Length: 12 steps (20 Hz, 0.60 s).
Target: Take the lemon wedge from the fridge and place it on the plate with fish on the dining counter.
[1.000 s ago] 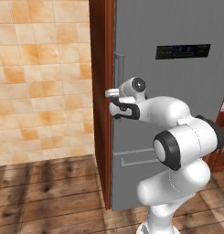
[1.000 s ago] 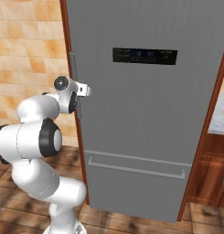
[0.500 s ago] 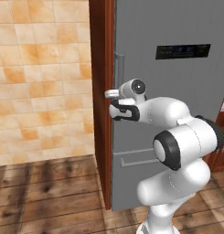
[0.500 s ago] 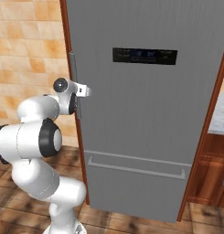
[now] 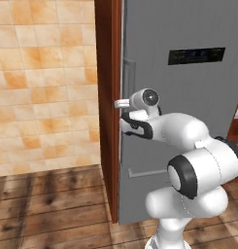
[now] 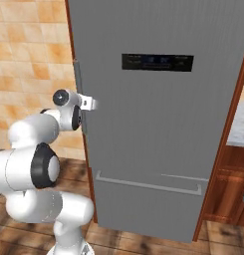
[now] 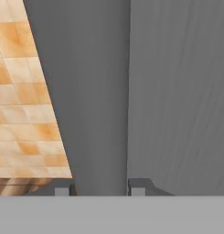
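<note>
The fridge point(image 5: 188, 121) point(image 6: 158, 149) is a tall grey steel one with a black display panel, and its door is slightly open. The lemon wedge is hidden behind that door. The plate with fish and the dining counter are out of view. My gripper point(image 5: 124, 121) point(image 6: 83, 120) point(image 7: 99, 187) is at the door's left edge, shut on the long vertical handle point(image 5: 128, 73) point(image 6: 77, 74) point(image 7: 97, 91). In the hand view the grey bar fills the gap between both fingertips point(image 7: 63, 188).
A red-brown wooden panel point(image 5: 107, 97) frames the fridge on the left, beside an orange tiled wall point(image 5: 42, 82). A wooden cabinet point(image 6: 228, 189) with a pale top stands to the right. The floor point(image 5: 47, 209) is dark wood planks.
The fingers have closed in on the fridge handle. The arm and the door have moved slightly; the base stays where it was.
</note>
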### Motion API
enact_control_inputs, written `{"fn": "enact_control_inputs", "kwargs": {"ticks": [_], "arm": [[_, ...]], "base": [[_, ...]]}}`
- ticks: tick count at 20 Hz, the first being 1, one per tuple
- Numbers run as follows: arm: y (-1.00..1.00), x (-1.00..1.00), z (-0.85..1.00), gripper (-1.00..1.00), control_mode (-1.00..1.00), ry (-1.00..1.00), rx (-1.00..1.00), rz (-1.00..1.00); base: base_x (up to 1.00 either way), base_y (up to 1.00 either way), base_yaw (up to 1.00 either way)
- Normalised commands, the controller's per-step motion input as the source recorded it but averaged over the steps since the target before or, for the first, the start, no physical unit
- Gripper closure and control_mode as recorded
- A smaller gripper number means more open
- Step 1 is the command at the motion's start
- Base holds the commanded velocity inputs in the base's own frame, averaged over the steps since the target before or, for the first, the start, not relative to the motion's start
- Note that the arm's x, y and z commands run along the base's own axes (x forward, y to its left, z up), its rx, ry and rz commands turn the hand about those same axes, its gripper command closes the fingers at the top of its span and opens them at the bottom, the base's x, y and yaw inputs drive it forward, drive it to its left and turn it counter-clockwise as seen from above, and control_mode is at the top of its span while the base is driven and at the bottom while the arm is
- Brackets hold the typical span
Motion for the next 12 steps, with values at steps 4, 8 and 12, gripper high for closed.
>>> {"fn": "enact_control_inputs", "kwargs": {"ticks": [4,8,12], "arm": [[-0.29,-0.99,0.00,1.00,-1.00,0.00,0.00,-0.17],[-0.41,-1.00,-0.01,1.00,-1.00,0.00,0.06,-0.22],[-0.49,-1.00,0.00,1.00,-1.00,0.00,0.12,-0.27]], "base": [[0.00,0.00,0.00],[0.00,0.00,0.00],[0.00,0.00,0.00]]}}
